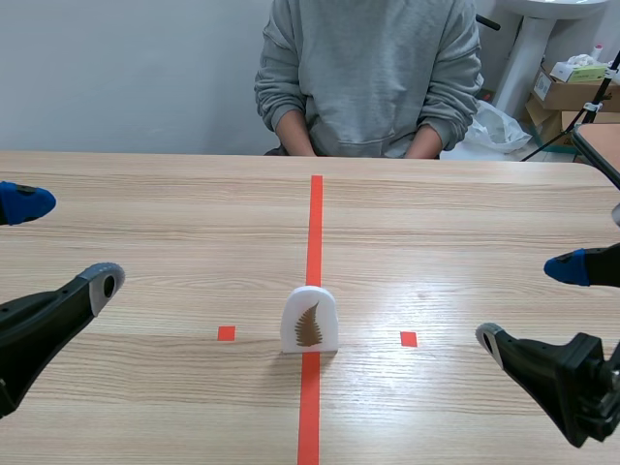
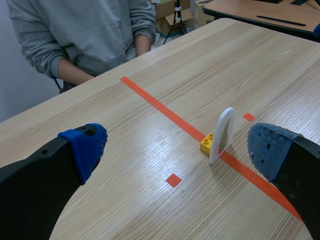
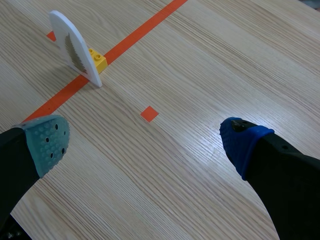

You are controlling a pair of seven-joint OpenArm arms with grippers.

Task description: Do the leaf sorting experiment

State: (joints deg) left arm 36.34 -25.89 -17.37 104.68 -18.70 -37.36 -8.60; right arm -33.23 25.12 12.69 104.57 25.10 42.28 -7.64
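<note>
Leaf card (image 1: 310,319), a white arch with a brown fern print, stands upright on the orange-red centre line (image 1: 315,223) of the bench (image 1: 145,213), between the two small tape squares, with a yellow brick (image 2: 206,143) at its back. Left tool (image 1: 63,242) and right tool (image 1: 530,303) are both released, fingers spread wide, nothing held, each well apart from the card. Judgement: pick-up not yet begun; one tool should descend from above and close its pads slowly across the flat faces near the arch top, since a sideways nudge would likely tip it.
</note>
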